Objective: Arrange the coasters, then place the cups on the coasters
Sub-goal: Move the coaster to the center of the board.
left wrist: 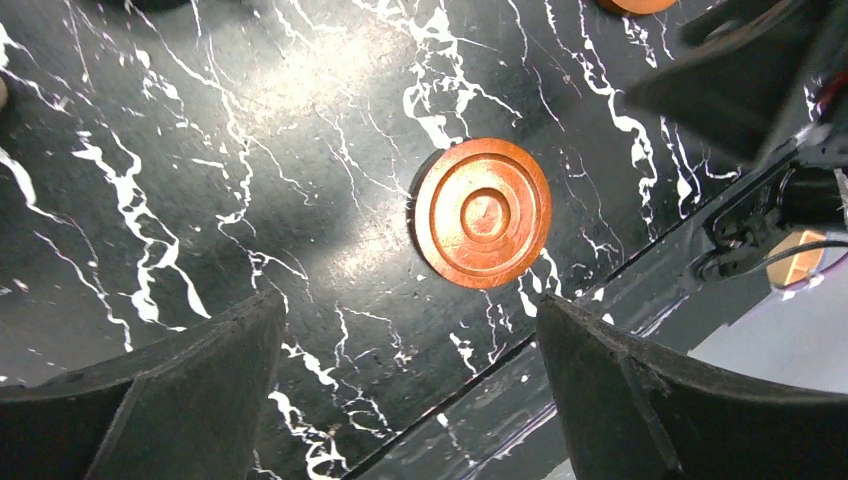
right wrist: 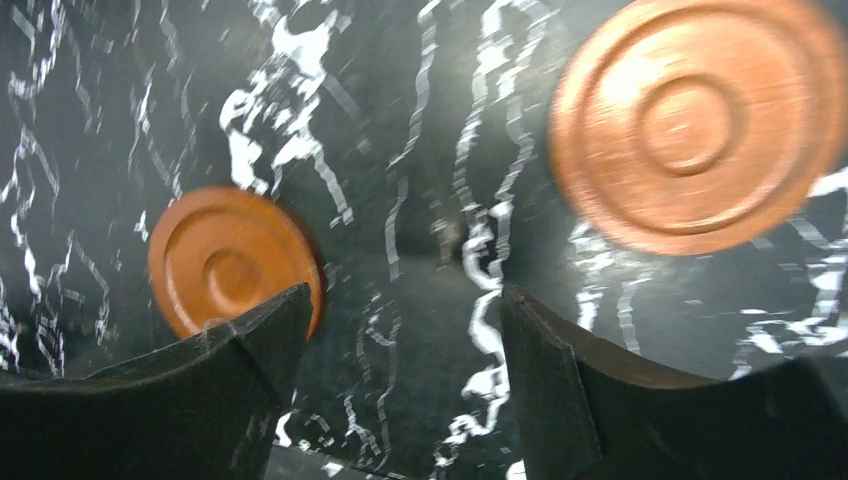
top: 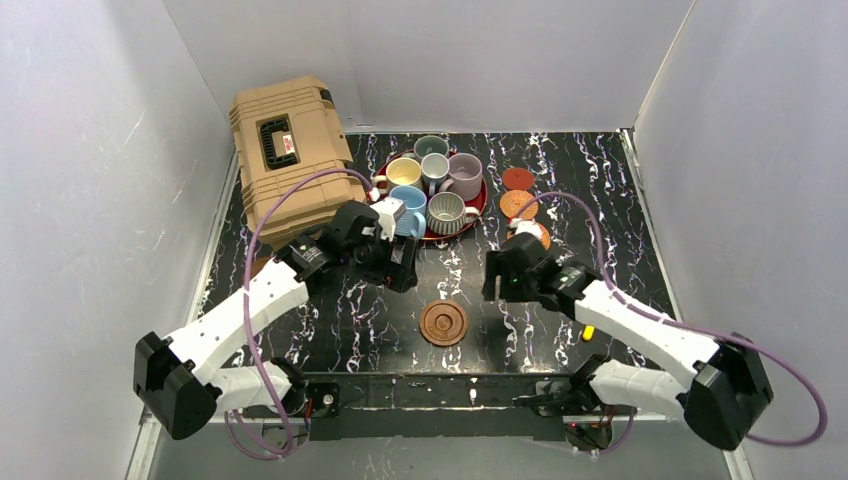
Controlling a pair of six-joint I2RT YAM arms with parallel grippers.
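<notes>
One dark brown ringed coaster [top: 443, 323] [left wrist: 482, 226] lies flat near the table's front middle. My left gripper [top: 401, 268] [left wrist: 408, 305] hangs open above and left of it, with nothing between its fingers. My right gripper [top: 494, 287] [right wrist: 405, 297] is open too, over bare table. Its view shows two brown ringed coasters, a small one [right wrist: 232, 260] at left and a large blurred one [right wrist: 695, 125] at upper right. A pinkish-red coaster [top: 517, 178] and an orange woven coaster [top: 518, 204] lie at the right rear. Several cups, among them lilac [top: 464, 175] and light blue [top: 409, 208], stand on the red tray [top: 483, 200].
A tan hard case [top: 285, 155] lies at the back left, close to the tray. A second orange coaster [top: 542, 236] shows partly behind my right arm. White walls close in both sides. The black front rail [top: 430, 390] runs between the arm bases.
</notes>
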